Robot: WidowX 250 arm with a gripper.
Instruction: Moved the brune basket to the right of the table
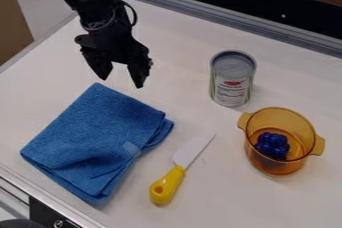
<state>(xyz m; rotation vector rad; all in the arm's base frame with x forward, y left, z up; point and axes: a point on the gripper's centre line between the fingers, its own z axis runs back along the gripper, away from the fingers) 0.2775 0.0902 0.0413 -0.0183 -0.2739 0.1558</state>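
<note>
The amber basket [270,167] sits upright at four o'clock on the pale, smooth table [224,202]. It is see-through and glossy, with a round mouth and two stubby tab handles, at its ten and four o'clock. Inside lies a lumpy, deep-blue cluster [272,145] of rounded knobs. At two o'clock stands a cylindrical can [232,79] with a ridged grey top and a wrapped label, near the basket but apart from it. A knife [168,184] lies at six o'clock—flat whitish blade aimed at one o'clock, bulging yellow handle with a hole. The folded blue cloth [93,137], soft and nubby, spreads at eight o'clock. At ten o'clock hangs the black, angular pincer [121,82], its tips apart with nothing between them.
</note>
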